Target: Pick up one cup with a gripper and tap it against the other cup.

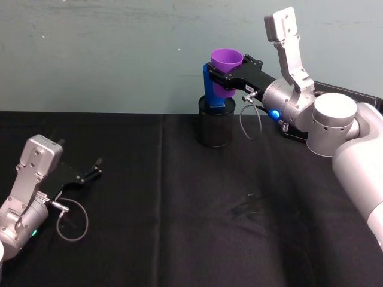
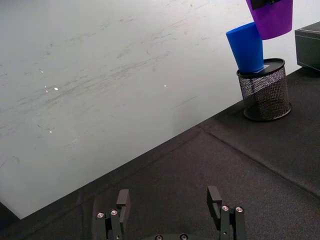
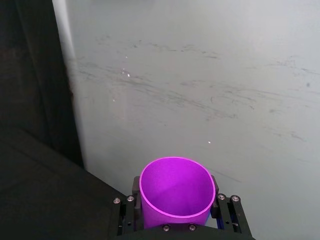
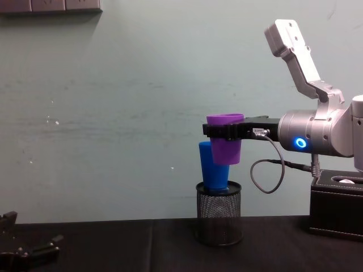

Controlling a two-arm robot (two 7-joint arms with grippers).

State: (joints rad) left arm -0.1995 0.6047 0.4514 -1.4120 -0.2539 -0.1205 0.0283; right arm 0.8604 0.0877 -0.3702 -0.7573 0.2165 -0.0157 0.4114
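The right gripper [image 1: 225, 79] was clamped on the purple cup [image 1: 226, 60], one finger on each side just below the rim. It held the cup upright in the air above the black mesh holder [image 1: 215, 127]. The blue cup [image 1: 209, 84] stood on the flat, closed top of the mesh holder. The left gripper [image 1: 93, 169] was held a little above the table well to the left of the mesh holder, fingers spread wide and empty.

The tap looked to be at or very near contact. To do it well, the purple cup should meet the blue one gently and sideways, wall against rim. The blue cup sat loose on the mesh holder and would likely tip or slide off under a hard push. Keeping the purple cup upright and the squeeze steady would stop it slipping.

The chest view gave the heights side-on: the base of the purple cup [image 4: 226, 146] hung above the mesh holder [image 4: 218, 221] and overlapped the upper part of the blue cup [image 4: 207, 167]. I could not tell the depth between them there. The left wrist view supplied it. The blue cup [image 2: 246, 47] stood on the mesh holder [image 2: 264, 90], and its rim seemed to touch the wall of the purple cup [image 2: 272, 17]. The right wrist view looked into the purple cup [image 3: 175, 192], with a finger on each side of it.
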